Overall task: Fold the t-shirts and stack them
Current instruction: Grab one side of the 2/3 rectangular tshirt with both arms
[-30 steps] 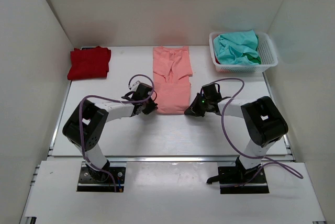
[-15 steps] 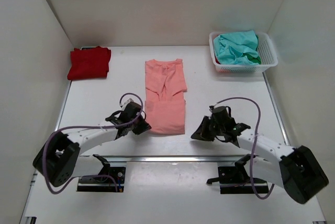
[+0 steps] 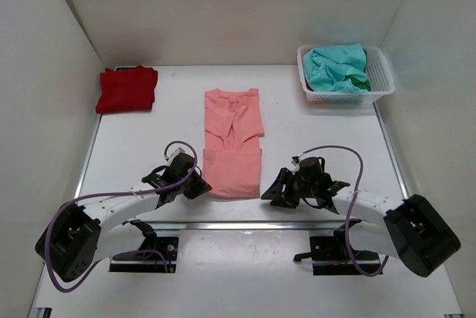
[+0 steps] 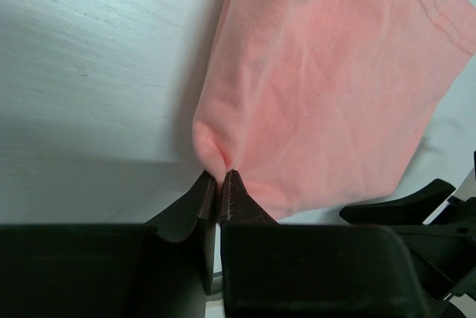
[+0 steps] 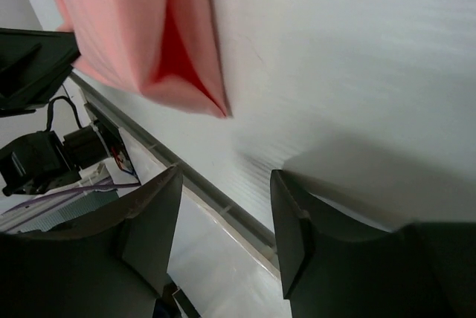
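A salmon-pink t-shirt (image 3: pixel 232 143) lies folded lengthwise in the middle of the table. My left gripper (image 3: pixel 201 188) is at its near left corner, and in the left wrist view the jaws (image 4: pixel 220 177) are shut on a pinch of the pink cloth (image 4: pixel 327 73). My right gripper (image 3: pixel 268 193) stands open just off the near right corner; the pink hem (image 5: pixel 126 28) lies beyond its fingertips with nothing between them. A deep red t-shirt (image 3: pixel 126 89) lies folded at the back left. A teal-green t-shirt (image 3: pixel 336 65) is bunched in the basket.
A white lattice basket (image 3: pixel 384 74) stands at the back right. The table's near edge rail (image 3: pixel 238 223) runs just behind both grippers. White walls close in the left, right and back sides.
Both arms drew back toward the near edge, dragging the pink t-shirt with them. The right gripper then opened and let go of its corner; the left still pinches its corner.
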`<control>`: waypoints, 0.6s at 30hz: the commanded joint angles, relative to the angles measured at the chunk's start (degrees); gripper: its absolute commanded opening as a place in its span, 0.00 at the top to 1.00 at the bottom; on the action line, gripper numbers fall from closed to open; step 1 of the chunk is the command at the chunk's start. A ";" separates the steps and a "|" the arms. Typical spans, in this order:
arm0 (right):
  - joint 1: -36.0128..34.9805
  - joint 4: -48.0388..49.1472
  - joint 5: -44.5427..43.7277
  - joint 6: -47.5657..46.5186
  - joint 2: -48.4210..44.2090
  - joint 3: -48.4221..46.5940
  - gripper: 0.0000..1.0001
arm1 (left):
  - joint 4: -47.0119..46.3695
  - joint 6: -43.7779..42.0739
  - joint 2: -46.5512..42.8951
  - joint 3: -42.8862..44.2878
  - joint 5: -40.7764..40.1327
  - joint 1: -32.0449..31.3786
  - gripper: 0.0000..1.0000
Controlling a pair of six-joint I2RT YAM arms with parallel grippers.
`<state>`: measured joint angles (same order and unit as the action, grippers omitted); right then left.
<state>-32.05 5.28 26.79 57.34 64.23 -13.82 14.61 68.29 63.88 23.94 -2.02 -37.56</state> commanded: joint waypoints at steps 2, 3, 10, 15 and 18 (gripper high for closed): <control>-1.70 6.41 -0.60 -0.91 7.82 -3.65 0.50 | 1.03 1.58 -1.74 -1.00 -0.70 0.12 1.00; -2.22 7.11 -0.68 -1.00 8.97 -4.36 0.50 | 0.77 1.41 -1.74 -0.83 -0.53 0.03 1.00; -6.70 7.72 -1.74 -1.79 15.93 -9.12 0.54 | 1.21 1.76 -2.35 -1.27 -1.32 0.21 1.00; -6.36 9.13 -1.29 -3.19 16.72 -8.15 0.60 | 1.03 2.11 -2.79 -2.15 -1.58 0.12 1.00; -5.05 11.23 -1.22 -4.08 16.37 -6.84 0.63 | 0.86 2.28 -2.97 -2.23 -2.02 0.03 1.00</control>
<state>-38.00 14.04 27.05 55.72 80.44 -22.17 15.00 69.49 62.37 22.28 -2.66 -37.58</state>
